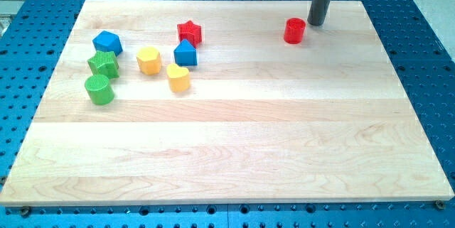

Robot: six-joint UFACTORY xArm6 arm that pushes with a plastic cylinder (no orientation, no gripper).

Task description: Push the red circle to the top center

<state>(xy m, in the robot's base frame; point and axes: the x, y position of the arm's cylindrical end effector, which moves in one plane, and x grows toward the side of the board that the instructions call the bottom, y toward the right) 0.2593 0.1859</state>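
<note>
Gripperless, your rod's tip sits just right of the red circle near the board's top edge, seemingly placed to shove it leftward toward center.

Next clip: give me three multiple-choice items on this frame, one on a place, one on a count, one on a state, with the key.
1. Where is my tip relative to the red circle?
A. At its upper right, close by
B. Far at its lower left
C. Resting on top of it

2. How many yellow blocks lie on the board?
A. One
B. Two
C. Four

3. How does the red circle stand to the other blocks?
A. Touching the red star
B. Stacked on a blue block
C. Alone, apart from the cluster at the view's left

Key: 1 A, the rod meets the board just right of and above the circle. 2 B, two yellow blocks show. 3 C, bare wood separates it from the rest.
</note>
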